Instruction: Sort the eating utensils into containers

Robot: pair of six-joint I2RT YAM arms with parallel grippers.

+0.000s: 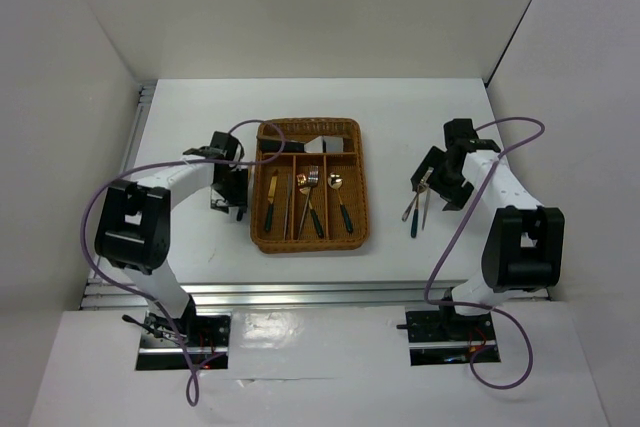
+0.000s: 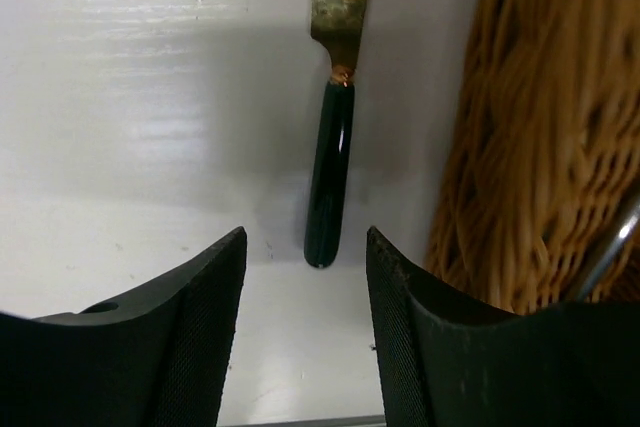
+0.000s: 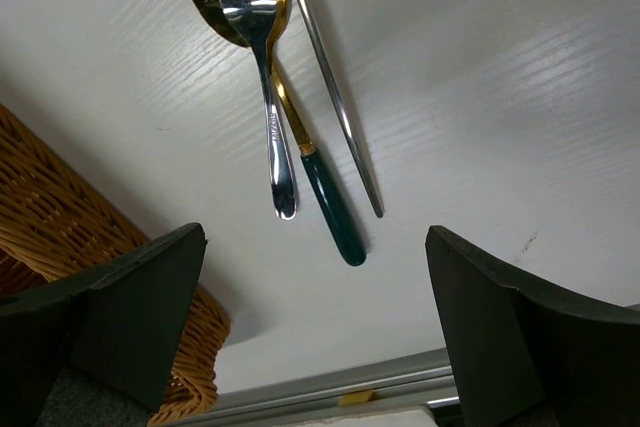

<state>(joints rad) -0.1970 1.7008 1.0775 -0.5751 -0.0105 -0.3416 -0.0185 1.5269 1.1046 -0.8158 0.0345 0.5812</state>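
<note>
The brown wicker tray (image 1: 308, 237) sits mid-table. Its long slots hold a gold knife (image 1: 271, 202), forks (image 1: 308, 197) and a spoon (image 1: 340, 202); the crosswise slot holds a wide silver server (image 1: 325, 144). My left gripper (image 1: 228, 192) is open and empty just left of the tray. In the left wrist view, the gripper (image 2: 306, 237) sits just behind the green handle of a gold knife (image 2: 330, 177) lying beside the tray wall (image 2: 530, 147). My right gripper (image 3: 315, 237) is open wide above a silver fork (image 3: 262, 77), a green-handled gold spoon (image 3: 325, 202) (image 1: 415, 207) and a slim silver utensil (image 3: 335, 97), all right of the tray.
White walls enclose the table on three sides. An aluminium rail (image 1: 320, 292) runs along the near edge and shows in the right wrist view (image 3: 330, 382). Purple cables loop over both arms. A silver utensil shaft (image 2: 610, 257) pokes past the tray wall.
</note>
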